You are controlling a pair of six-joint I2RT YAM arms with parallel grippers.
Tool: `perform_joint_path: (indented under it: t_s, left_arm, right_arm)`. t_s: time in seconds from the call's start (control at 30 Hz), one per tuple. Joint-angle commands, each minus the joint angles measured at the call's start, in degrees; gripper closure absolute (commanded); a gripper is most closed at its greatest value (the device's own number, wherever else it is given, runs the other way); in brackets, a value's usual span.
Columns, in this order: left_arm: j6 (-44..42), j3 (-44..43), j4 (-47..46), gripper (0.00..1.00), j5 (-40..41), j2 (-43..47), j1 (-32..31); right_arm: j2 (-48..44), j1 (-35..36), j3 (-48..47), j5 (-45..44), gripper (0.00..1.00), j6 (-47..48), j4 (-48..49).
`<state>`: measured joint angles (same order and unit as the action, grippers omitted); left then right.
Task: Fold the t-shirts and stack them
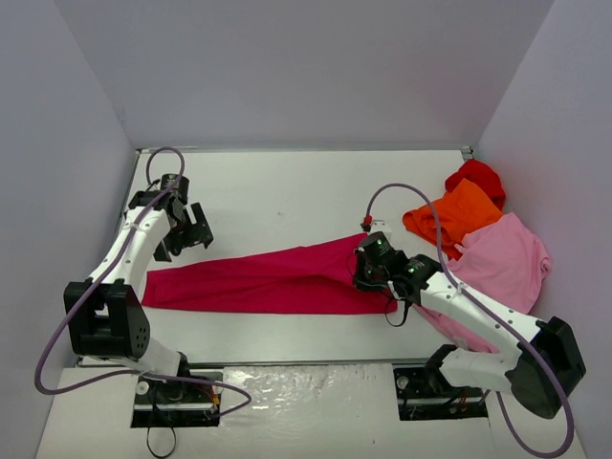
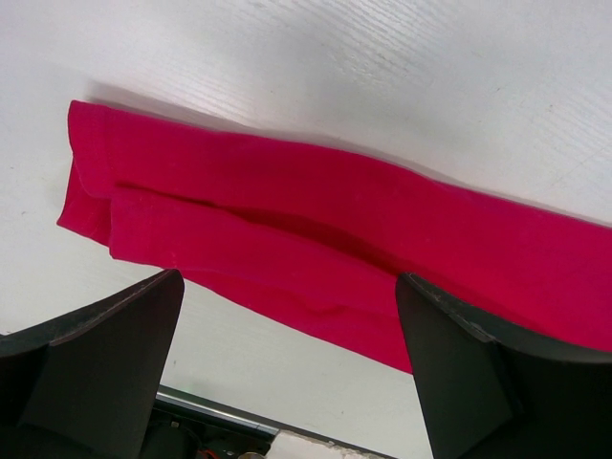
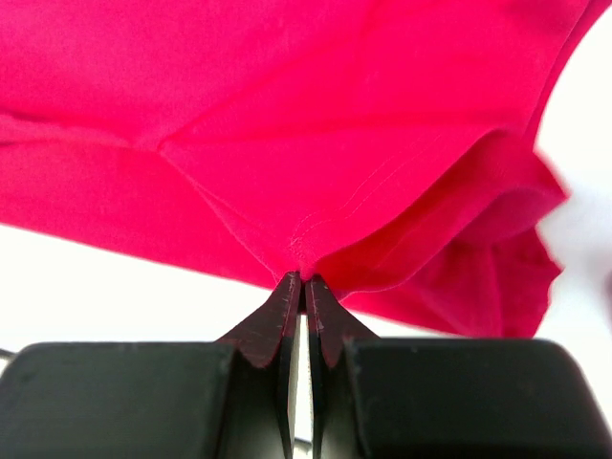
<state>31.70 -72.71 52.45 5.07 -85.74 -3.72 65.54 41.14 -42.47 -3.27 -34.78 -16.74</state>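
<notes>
The right gripper was clamped on the raspberry-red t-shirt, a half-folded strip stretching left of it. The left gripper, jaws apart, hung above the strip's far end. Right of the right gripper, the other t-shirts lay unfolded and unstacked.

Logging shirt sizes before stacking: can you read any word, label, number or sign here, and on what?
None can be read. The raspberry-red t-shirt shows only plain cloth in every view; the orange t-shirt, pale pink t-shirt, bright red t-shirt and the table show no print either.
</notes>
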Motion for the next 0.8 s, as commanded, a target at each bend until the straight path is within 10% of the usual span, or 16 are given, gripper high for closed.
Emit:
perform_joint_path:
  t_s: [0.0, 0.2, 0.4, 0.77]
  left_arm:
    - [0.64, -1.47, 0.15, 0.08, 1.52, 3.27, -0.62]
    - [0.51, -1.52, 0.16, 0.08, 1.61, 3.12, -1.16]
    - [0.21, -1.8, 0.03, 0.08, 1.52, 2.28, -1.87]
    - [-0.06, -2.1, 0.12, 0.08, 1.5, 1.64, -2.08]
  right_arm:
    - [-3.24, 4.18, 1.4, -2.51, 1.0, -5.77, -2.13]
    - [-5.42, 12.26, 4.2, -5.74, 1.0, -13.69, -2.2]
    - [-6.57, 23.11, 5.45, -10.89, 0.66, -21.91, -3.28]
    - [-2.93, 22.24, -1.97, -23.73, 0.65, -18.2, -9.09]
